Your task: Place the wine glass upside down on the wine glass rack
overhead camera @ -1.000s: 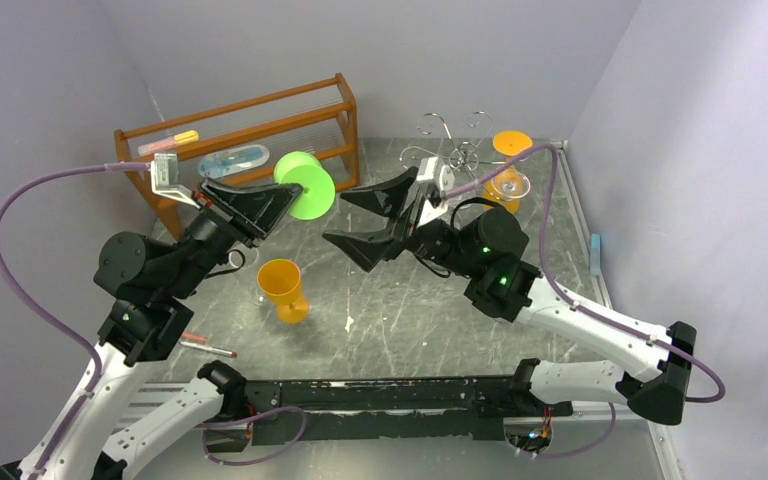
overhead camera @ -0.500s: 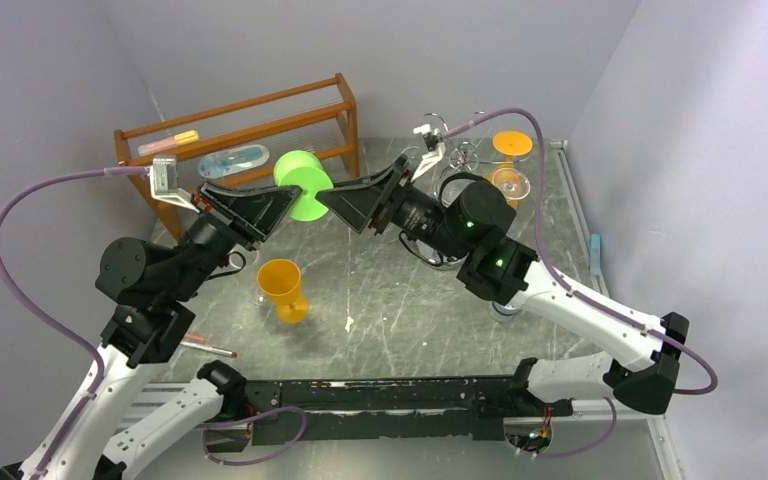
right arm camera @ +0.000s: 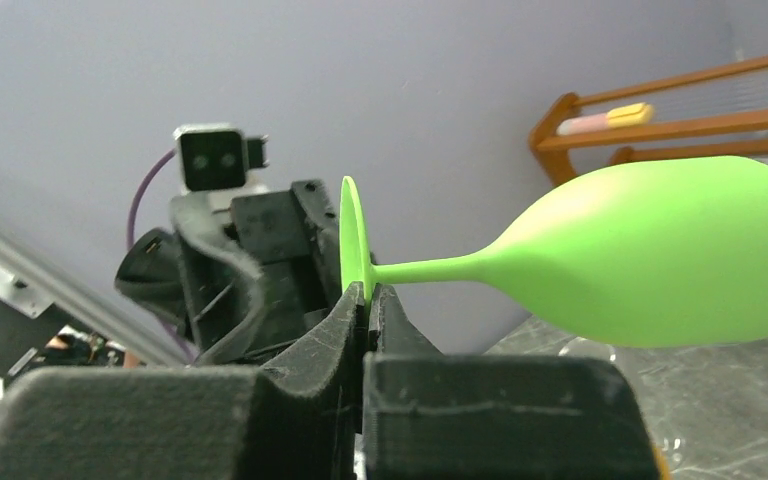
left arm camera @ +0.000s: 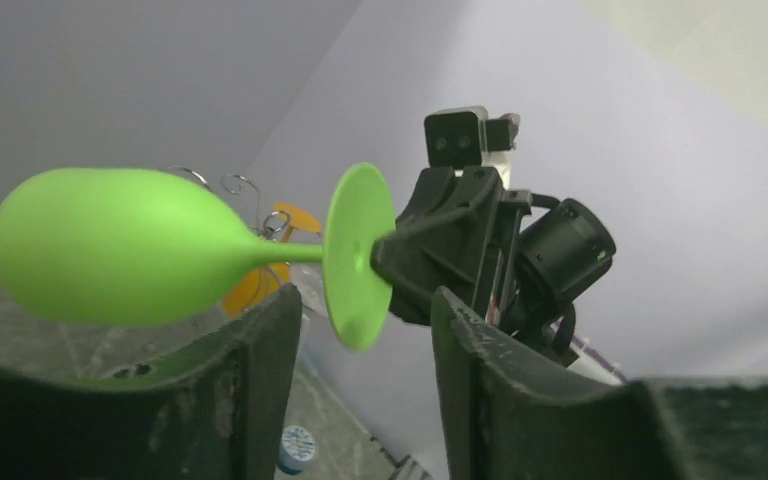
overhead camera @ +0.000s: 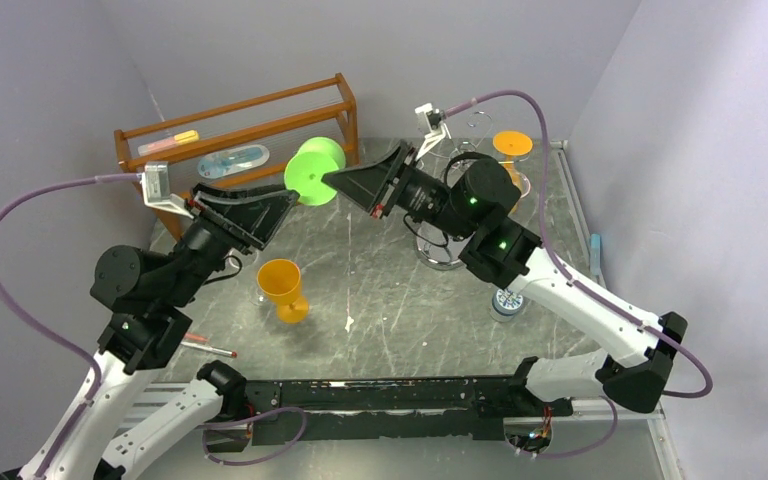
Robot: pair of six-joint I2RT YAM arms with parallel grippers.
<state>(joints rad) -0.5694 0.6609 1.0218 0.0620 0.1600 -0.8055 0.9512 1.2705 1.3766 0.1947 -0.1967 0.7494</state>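
A bright green wine glass (overhead camera: 312, 170) lies on its side in the air above the table's back middle, bowl toward the wooden shelf. My right gripper (overhead camera: 331, 181) is shut on the rim of its foot (right arm camera: 353, 235), with the stem and bowl (right arm camera: 660, 260) jutting out sideways. Just left of and below the glass, my left gripper (overhead camera: 280, 204) is open; its fingers (left arm camera: 260, 370) straddle the foot's lower edge (left arm camera: 358, 300) without touching it. The chrome wine glass rack (overhead camera: 477, 122) stands behind the right arm, mostly hidden; its round base (overhead camera: 436, 257) shows.
An orange glass (overhead camera: 511, 145) hangs upside down on the rack's far side. Another orange glass (overhead camera: 282, 285) stands on the table near the left arm. The wooden shelf (overhead camera: 250, 125) runs along the back left. A pen (overhead camera: 210, 347) and a small blue-white cap (overhead camera: 505, 300) lie on the table.
The right gripper came in and shut on the glass's foot. The left gripper let go, opened and drew back a little. The glass shifted slightly up and right.
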